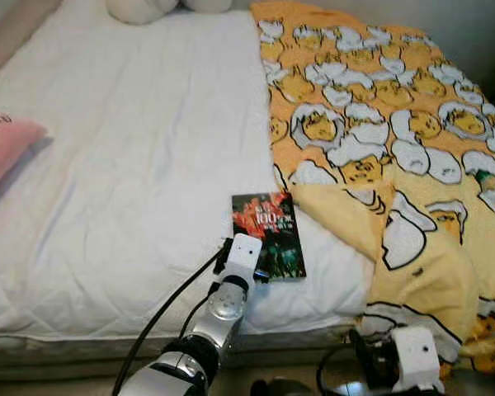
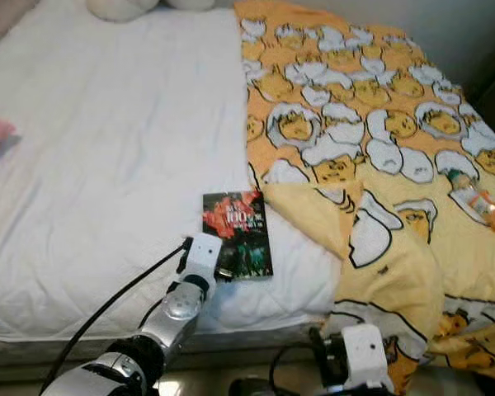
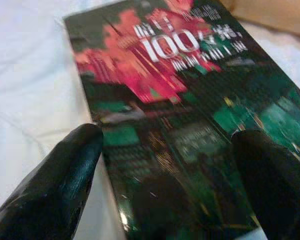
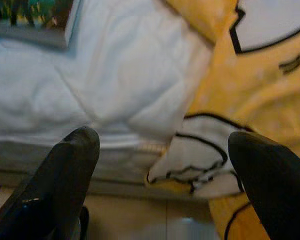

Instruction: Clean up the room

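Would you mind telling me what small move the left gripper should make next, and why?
Probably ease forward and close on the glossy red-and-green book. The left gripper hovers open over its near end, black fingers straddling the cover, on the white quilted mattress.

A book (image 1: 268,234) lies flat on the bed (image 1: 132,165) near its near edge, just left of the blanket (image 1: 379,148) that covers the bed's right side. The left gripper (image 3: 165,165) sits at the book's near end, fingers spread apart; the right gripper (image 4: 165,165) hangs before the bed's near edge, right of the book. A pillow (image 1: 4,148) lies at the left edge, a bottle (image 2: 477,196) on the blanket far right.
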`<state>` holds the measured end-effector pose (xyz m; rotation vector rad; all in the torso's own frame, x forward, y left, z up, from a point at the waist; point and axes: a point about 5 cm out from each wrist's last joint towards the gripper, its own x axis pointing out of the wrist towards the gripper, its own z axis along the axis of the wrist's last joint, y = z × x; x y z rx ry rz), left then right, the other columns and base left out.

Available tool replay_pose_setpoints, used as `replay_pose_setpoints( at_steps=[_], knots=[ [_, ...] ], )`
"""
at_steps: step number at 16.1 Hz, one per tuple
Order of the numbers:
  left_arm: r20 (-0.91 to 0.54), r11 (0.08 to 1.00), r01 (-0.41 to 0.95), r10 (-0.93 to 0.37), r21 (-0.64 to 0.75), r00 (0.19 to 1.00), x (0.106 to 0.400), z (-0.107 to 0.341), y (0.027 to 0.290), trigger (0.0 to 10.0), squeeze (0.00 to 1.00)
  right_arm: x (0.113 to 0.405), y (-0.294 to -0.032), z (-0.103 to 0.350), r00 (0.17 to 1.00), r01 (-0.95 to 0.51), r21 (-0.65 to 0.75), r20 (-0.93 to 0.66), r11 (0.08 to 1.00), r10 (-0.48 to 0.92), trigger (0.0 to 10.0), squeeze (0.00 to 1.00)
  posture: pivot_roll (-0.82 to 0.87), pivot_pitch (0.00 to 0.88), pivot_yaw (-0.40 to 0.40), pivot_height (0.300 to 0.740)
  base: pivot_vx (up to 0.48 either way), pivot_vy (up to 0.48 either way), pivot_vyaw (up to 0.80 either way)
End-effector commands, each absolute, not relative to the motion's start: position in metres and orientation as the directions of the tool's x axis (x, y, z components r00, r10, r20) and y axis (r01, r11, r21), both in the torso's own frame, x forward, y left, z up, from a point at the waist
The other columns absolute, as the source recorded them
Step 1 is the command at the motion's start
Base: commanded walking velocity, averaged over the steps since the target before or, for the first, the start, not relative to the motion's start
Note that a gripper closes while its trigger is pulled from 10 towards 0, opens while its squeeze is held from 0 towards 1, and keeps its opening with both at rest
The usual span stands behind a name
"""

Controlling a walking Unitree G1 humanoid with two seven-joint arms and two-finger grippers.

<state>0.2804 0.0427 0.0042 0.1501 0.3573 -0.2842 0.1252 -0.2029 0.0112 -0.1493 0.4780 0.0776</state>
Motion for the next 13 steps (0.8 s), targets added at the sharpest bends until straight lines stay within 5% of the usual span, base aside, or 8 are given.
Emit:
replay_pose_setpoints(
  at_steps=[1, 9, 13],
  knots=[
    [-0.374, 0.935, 0.347, -0.296, 0.074, 0.879, 0.269, 0.001, 0.024, 10.0, 0.00, 0.123, -0.208, 0.015, 0.885, -0.104, -0.148, -0.465, 0.983, 0.024, 10.0, 0.02, -0.16, 0.136, -0.115, 0.740, 0.000, 0.000, 0.00],
    [-0.481, 0.967, 0.225, -0.255, -0.121, 0.839, 0.269, -0.006, 0.024, 10.0, 0.00, 0.123, -0.204, 0.014, 0.881, -0.095, -0.134, -0.473, 0.986, 0.020, 10.0, 0.02, -0.17, 0.125, -0.096, 0.740, 0.000, 0.000, 0.00],
    [-0.590, 0.949, -0.004, -0.192, -0.315, 0.784, 0.268, -0.016, 0.038, 10.0, 0.00, 0.121, -0.206, 0.011, 0.871, -0.086, -0.135, -0.491, 0.987, 0.009, 10.0, 0.02, -0.17, 0.121, -0.091, 0.740, 0.000, 0.000, 0.00]
  ],
)
